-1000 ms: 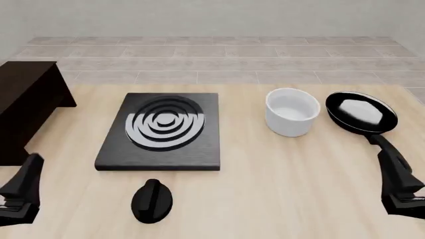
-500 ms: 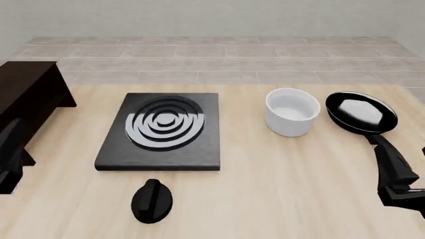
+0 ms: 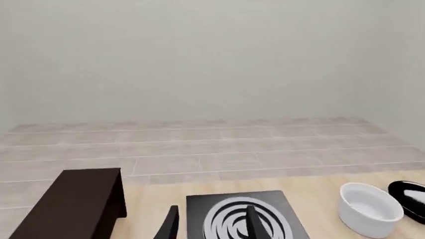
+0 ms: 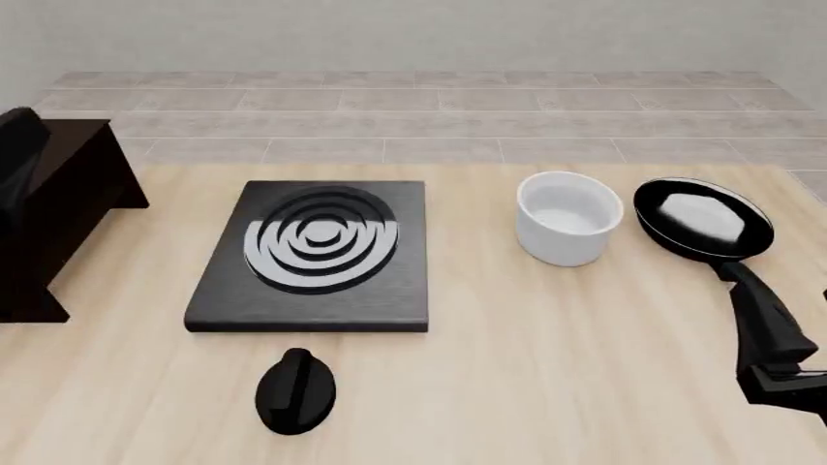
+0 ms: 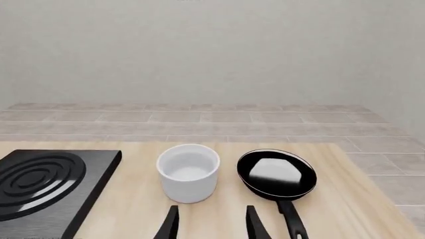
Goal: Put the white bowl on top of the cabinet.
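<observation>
The white bowl [image 4: 568, 218] stands upright on the table, right of the stove plate and just left of the frying pan; it shows too in the right wrist view [image 5: 189, 172] and the left wrist view [image 3: 370, 209]. The dark brown cabinet [image 4: 58, 203] stands at the table's left edge, also in the left wrist view [image 3: 73, 206]. My left gripper [image 4: 18, 155] hangs high at the far left over the cabinet, open [image 3: 211, 226] and holding nothing. My right gripper [image 4: 791, 315] sits low at the near right, open [image 5: 211, 226], well short of the bowl.
A black stove plate [image 4: 317, 252] with concentric rings lies mid-table. A black knob-like piece [image 4: 294, 390] lies in front of it. A black frying pan [image 4: 704, 221] with white glare sits right of the bowl, its handle pointing toward my right gripper.
My left gripper has risen from the near left corner up and away to above the cabinet. The right gripper shifted slightly up and away, then held. The bowl has not moved.
</observation>
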Tool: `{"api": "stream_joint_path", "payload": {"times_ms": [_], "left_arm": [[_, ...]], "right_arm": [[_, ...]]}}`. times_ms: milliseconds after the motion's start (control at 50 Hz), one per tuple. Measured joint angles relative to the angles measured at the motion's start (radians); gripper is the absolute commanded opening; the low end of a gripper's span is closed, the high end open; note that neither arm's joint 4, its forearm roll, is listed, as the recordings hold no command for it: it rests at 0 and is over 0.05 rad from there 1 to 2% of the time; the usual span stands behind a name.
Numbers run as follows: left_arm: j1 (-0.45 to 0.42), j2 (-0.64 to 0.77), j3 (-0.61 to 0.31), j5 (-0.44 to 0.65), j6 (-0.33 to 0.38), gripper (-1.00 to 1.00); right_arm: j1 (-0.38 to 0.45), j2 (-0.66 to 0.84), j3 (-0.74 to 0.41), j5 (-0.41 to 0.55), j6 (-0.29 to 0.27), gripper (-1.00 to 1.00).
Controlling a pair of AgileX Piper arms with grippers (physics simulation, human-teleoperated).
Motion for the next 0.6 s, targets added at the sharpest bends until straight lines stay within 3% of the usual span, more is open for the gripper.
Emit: {"api": "stream_joint_path", "payload": {"times_ms": [600], "left_arm": [[-0.163, 0.327, -0.28, 0.022, -0.015, 1.0]], "right_arm": [[0.0, 0.017, 0.0, -0.017, 0.0, 1.0]]}}
